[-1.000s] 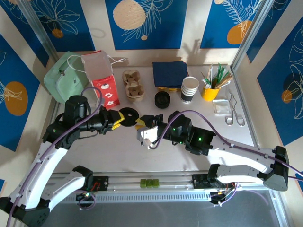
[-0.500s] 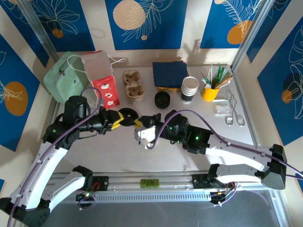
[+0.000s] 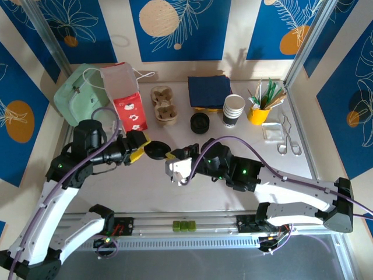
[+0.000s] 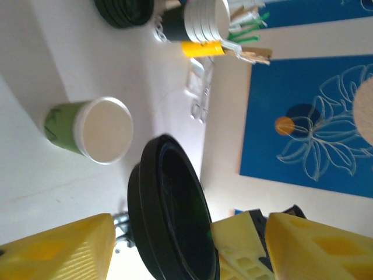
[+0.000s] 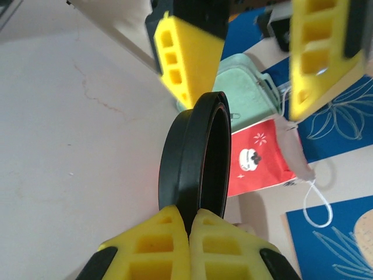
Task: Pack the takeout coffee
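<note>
The pale desk (image 3: 145, 181) carries a mint green bag (image 3: 78, 96), a red-and-white paper bag (image 3: 125, 102), a cardboard cup carrier (image 3: 164, 105), navy napkins (image 3: 208, 90), stacked black lids (image 3: 200, 122), white cups (image 3: 233, 109), a yellow pot of stirrers (image 3: 259, 111), tongs (image 3: 289, 137) and a green paper cup (image 4: 61, 125)

No word, number or brand name can be read anywhere. The red bag (image 5: 259, 166) carries a white cartoon face with dark ears and a small white sparkle above it, a picture without lettering. The green cup (image 4: 60, 125) has a dark mark on its side, too blurred to read. The blue wall panels (image 3: 175, 29) bear white leaf drawings and plain discs.
</note>
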Controlling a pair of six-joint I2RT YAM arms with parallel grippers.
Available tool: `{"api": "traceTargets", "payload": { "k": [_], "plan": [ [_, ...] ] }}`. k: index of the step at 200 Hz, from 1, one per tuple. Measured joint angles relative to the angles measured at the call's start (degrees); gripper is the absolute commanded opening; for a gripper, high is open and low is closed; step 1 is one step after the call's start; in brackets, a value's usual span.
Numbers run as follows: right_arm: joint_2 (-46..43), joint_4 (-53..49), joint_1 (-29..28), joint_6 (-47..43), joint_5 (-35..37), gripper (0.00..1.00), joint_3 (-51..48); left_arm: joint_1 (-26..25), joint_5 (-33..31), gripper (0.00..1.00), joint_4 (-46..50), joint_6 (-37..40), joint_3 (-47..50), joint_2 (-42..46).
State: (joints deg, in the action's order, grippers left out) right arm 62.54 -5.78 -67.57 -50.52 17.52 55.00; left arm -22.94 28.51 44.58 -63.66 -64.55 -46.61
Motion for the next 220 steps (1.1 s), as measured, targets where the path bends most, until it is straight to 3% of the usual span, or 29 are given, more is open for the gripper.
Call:
{"api": "traceTargets", "payload": {
  "k": [52, 104, 220],
  "plan": [
    [-1.44, -8.46, -1.11, 11.41, 0.28, 0.0, 2.25, 0.0, -11.45, 0.76, 6.8, 9.46, -6.21, 2.82],
    [-4.17, -13.22, -0.13, 30.73, -1.49, 0.0, 4.44, 0.0, -18.01, 0.76, 5.38, 14.45, 1.27, 7.76],
    [-8.26, -20.68, 17.44, 75.45, -20.2, 0.0, 9.01, 0.0, -22.64, 0.76, -2.23, 17.16, 12.48, 12.11]
  ]
}}
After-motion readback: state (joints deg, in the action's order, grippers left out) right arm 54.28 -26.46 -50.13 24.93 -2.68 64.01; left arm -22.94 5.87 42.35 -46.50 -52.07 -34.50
